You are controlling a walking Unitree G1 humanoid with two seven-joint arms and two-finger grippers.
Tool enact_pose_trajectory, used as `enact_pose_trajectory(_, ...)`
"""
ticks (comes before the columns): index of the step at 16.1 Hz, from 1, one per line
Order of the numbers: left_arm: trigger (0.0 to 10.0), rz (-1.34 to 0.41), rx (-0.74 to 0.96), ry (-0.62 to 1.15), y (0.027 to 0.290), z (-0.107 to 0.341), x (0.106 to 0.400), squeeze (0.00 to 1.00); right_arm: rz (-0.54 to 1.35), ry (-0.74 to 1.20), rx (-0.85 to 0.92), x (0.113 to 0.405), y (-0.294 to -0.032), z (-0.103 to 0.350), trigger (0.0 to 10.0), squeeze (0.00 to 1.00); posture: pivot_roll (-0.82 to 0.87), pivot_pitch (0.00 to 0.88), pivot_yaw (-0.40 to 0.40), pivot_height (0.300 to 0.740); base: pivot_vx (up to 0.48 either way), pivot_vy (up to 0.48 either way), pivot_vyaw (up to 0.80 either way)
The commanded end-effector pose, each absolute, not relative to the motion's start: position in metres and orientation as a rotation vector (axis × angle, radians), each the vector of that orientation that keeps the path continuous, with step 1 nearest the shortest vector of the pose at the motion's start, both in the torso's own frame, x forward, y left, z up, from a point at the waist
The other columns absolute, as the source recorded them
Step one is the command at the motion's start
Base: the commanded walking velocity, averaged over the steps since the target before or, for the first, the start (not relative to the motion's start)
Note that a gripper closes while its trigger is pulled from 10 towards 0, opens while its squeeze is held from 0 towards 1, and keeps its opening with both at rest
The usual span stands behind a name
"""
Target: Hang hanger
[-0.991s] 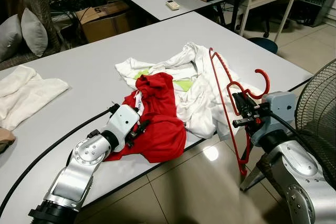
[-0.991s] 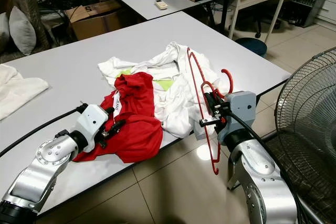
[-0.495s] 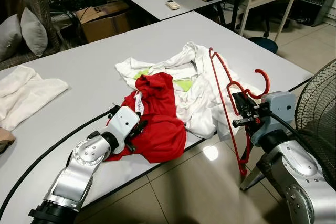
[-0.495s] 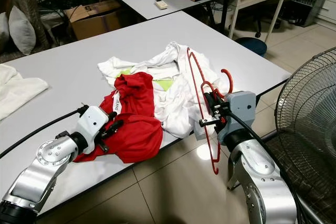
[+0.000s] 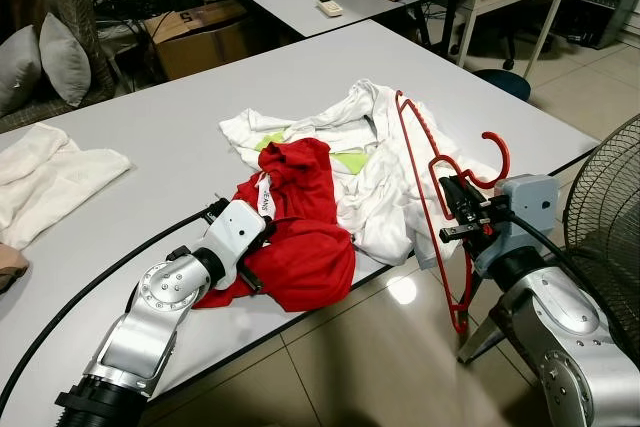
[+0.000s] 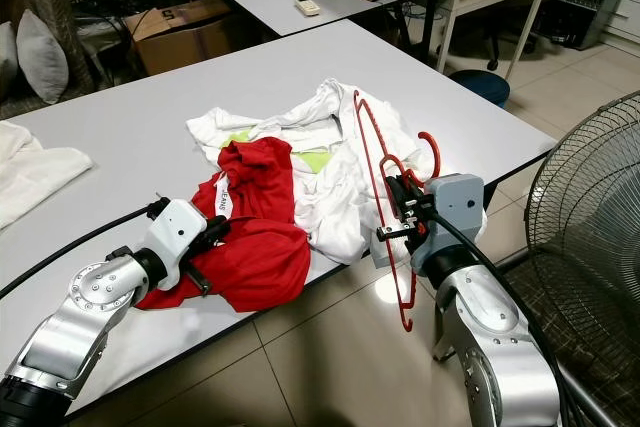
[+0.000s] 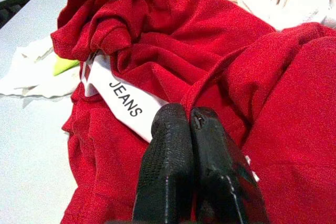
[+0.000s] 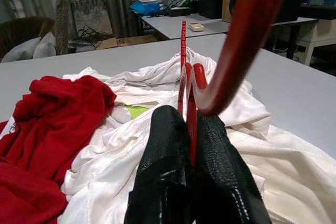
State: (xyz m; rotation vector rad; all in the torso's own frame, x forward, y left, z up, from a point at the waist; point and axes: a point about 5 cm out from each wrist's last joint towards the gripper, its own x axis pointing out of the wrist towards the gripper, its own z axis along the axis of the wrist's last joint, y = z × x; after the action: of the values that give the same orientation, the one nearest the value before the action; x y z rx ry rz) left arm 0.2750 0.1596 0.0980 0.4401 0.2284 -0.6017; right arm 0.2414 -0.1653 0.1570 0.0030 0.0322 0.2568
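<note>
**Hanger held off the counter edge, red garment pinched: the threading step is next**

Hanger (image 5: 432, 209), red plastic, stands nearly upright just off the near corner of the counter (image 5: 150, 137), its hook curling up and toward the robot's right and its long frame hanging below the counter edge. The right tool (image 5: 458, 215) is clamped on it at the neck below the hook; the right wrist view shows the two black fingers (image 8: 164, 171) pressed together with the red bar between them.

The left tool (image 5: 252, 259) lies low on the counter with its fingers closed on a fold of the red garment (image 5: 300, 237), beside a white label printed "JEANS" (image 7: 126, 100). A white garment (image 5: 375, 162) is heaped behind and partly under the red one.

By my reading, each arm has its piece and the pairing has not begun. The next move likely calls for lifting the red cloth clear of the white heap, finding its opening, and bringing the hanger's shoulder into it; the bunched fabric may drag the white garment along.
</note>
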Motion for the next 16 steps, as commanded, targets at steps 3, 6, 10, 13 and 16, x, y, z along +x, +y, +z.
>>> enact_pose_trajectory(3, 0.0, -0.566, 0.469, 0.228, 0.17, 0.102, 0.277, 0.0, 0.265, 0.019, 0.009, 0.241, -0.162, 0.157, 10.0, 0.0, -0.13, 0.0, 0.127, 0.74, 0.0, 0.0, 0.0)
enact_pose_trajectory(6, 0.0, -0.521, 0.451, 0.197, 0.175, 0.11, 0.282, 0.0, 0.313, 0.009, 0.011, 0.238, -0.158, 0.158, 10.0, 0.0, -0.13, 0.0, 0.13, 0.74, 0.0, 0.0, 0.0)
enact_pose_trajectory(10, 0.0, -0.454, 0.42, 0.081, 0.182, 0.141, 0.296, 0.0, 0.438, -0.015, 0.025, 0.231, -0.154, 0.165, 10.0, 0.0, -0.15, 0.0, 0.132, 0.74, 0.0, 0.0, 0.0)
enact_pose_trajectory(13, 0.0, -0.418, 0.438, -0.051, 0.19, 0.184, 0.309, 0.0, 0.66, -0.028, 0.019, 0.219, -0.156, 0.175, 10.0, 0.0, -0.14, 0.0, 0.133, 0.74, 0.0, 0.0, 0.0)
enact_pose_trajectory(16, 0.0, -0.387, 0.452, -0.122, 0.196, 0.209, 0.315, 0.0, 0.729, -0.023, 0.023, 0.214, -0.162, 0.178, 10.0, 0.0, -0.14, 0.0, 0.135, 0.74, 0.0, 0.0, 0.0)
